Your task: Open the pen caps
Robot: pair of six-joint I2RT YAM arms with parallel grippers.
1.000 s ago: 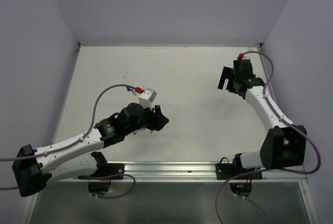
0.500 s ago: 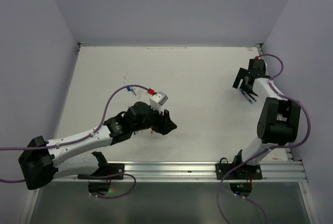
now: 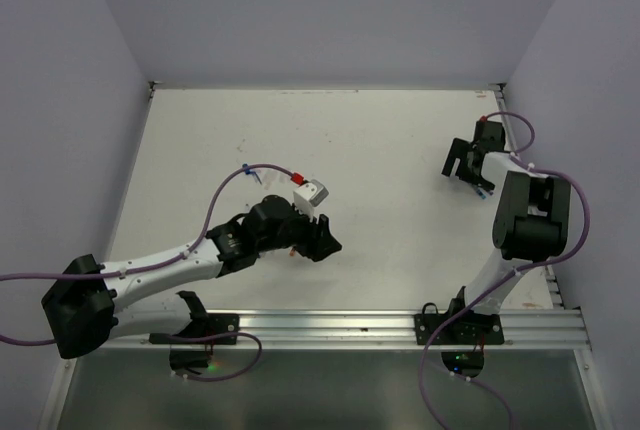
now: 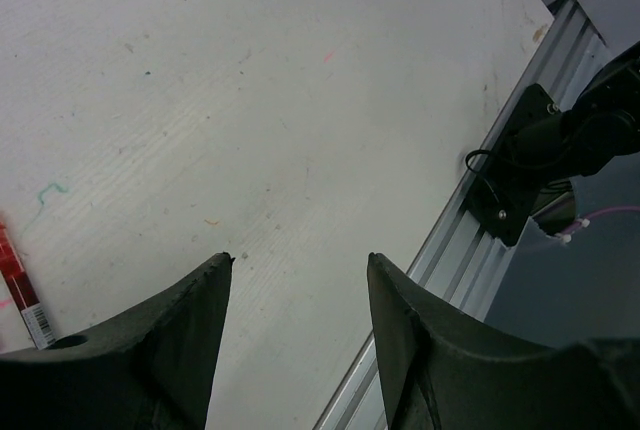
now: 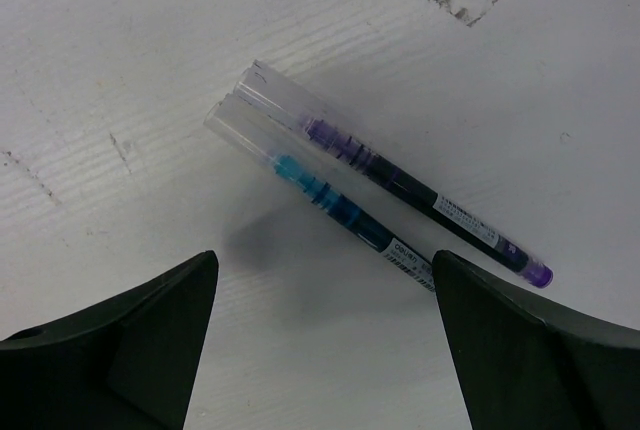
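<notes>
Our right pincer (image 5: 322, 258) hangs with its black jaws spread wide and nothing between them. Just ahead of the gap two slim plastic pens lie on the white table (image 5: 120, 40), side by side with a small gap between their barrels. The teal pen (image 5: 335, 208) is the nearer, its tail hidden behind the right-hand finger, and the purple pen (image 5: 400, 182) lies just behind it. We take the see-through sleeves at their ends to be the pen caps (image 5: 250, 135). They lie ahead of the left-hand finger.

We see three risks here. Because the pens lie close together, closing down may catch both of them, or wedge one and flick the other away. The pens lie slantwise to the jaws, so a finger landing first may roll them out of reach. The caps also sit off to one side, so we may pinch a barrel rather than a cap.

Our left pincer (image 4: 300, 262) is partly spread and empty. A thin red-and-white pen (image 4: 20, 295) lies just outside one of its fingers. It is well apart from the right pincer, so nothing braces a barrel yet. A pull on a cap alone would likely just drag the whole pen.
</notes>
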